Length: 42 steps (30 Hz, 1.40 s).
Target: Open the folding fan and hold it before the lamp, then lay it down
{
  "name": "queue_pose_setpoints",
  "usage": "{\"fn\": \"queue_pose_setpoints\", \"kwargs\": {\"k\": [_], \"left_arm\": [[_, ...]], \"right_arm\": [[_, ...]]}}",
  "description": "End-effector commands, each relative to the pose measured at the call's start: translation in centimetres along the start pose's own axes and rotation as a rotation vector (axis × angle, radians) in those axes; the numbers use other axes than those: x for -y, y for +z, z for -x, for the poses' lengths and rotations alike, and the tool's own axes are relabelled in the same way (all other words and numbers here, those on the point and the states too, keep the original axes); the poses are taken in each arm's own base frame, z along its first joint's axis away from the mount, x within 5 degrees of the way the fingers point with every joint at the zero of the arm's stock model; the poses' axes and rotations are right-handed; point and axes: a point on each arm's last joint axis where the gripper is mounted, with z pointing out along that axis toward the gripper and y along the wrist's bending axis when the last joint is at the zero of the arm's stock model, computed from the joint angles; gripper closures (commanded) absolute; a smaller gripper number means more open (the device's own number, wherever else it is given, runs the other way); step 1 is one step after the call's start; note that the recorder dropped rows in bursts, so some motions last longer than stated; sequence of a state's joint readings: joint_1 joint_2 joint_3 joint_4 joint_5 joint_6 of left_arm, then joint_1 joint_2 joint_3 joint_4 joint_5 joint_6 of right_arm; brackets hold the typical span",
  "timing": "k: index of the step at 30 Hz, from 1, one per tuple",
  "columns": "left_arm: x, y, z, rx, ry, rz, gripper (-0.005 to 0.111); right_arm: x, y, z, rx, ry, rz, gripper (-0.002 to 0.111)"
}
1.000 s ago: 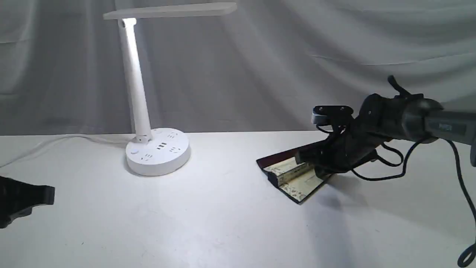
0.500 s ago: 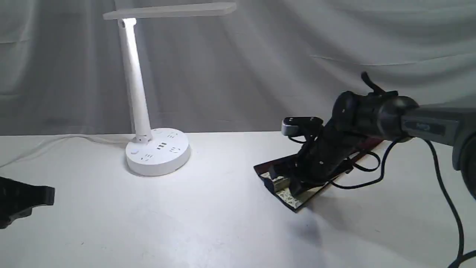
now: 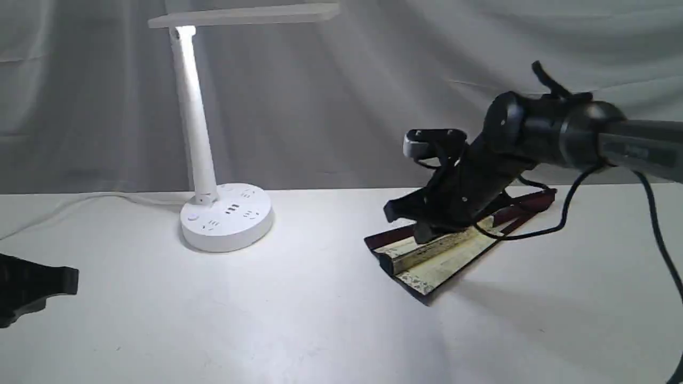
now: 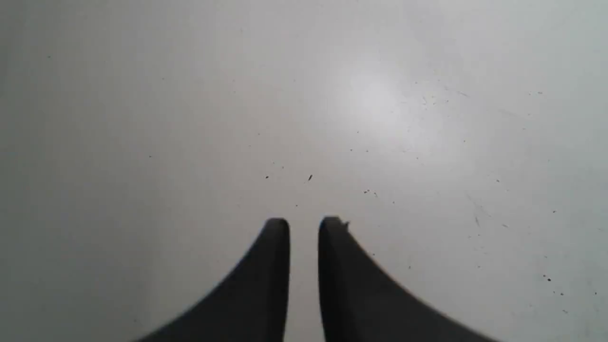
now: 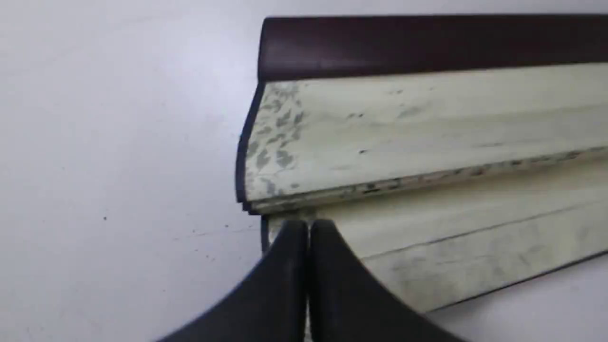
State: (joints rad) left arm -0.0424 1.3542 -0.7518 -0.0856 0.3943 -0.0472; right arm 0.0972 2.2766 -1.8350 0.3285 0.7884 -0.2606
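- The white tabletop (image 3: 299,330) fills the lower half of the exterior view. There is wide bare surface across the front and through the middle, between the lamp and the fan.
- The lamp (image 3: 200,138) stands near the back edge, left of centre. It is lit, its round base is flat on the surface and its bar head reaches out to the right, high above the table.
- The right arm (image 3: 560,138) comes in from the right edge. Its forearm is roughly level and its wrist bends down and to the left, over the fan.
- The folding fan (image 3: 437,256) lies on the tabletop right of centre, only a few pleats spread. Its wide end points to the front and its maroon ribs angle toward the back right.
- The right gripper (image 3: 392,210) hangs just above the fan's wide end. In the wrist view its fingers (image 5: 289,256) are pressed together over the cream leaf, and I cannot tell whether they touch the paper.
- The left gripper (image 3: 74,280) sits low at the left edge, well apart from everything. Its fingers (image 4: 275,256) stand a narrow gap apart with only bare table between them.
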Motion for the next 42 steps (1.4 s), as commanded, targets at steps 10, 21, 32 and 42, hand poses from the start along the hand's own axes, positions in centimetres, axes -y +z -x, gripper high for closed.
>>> {"fn": "queue_pose_setpoints", "kwargs": {"k": [10, 21, 32, 42], "left_arm": [[0.0, -0.1, 0.2, 0.004, -0.009, -0.002, 0.095], [0.0, -0.1, 0.2, 0.008, -0.009, -0.002, 0.095], [0.0, -0.1, 0.2, 0.008, -0.009, -0.002, 0.095], [0.0, -0.1, 0.2, 0.008, -0.009, -0.002, 0.095]], "right_arm": [[3.5, -2.5, 1.4, 0.076, -0.094, -0.056, 0.059], [3.7, -1.6, 3.0, -0.046, -0.195, -0.032, 0.043], [3.0, 1.3, 3.4, 0.035, -0.719, -0.038, 0.046], [3.3, 5.2, 1.6, -0.021, -0.788, 0.047, 0.046]]}}
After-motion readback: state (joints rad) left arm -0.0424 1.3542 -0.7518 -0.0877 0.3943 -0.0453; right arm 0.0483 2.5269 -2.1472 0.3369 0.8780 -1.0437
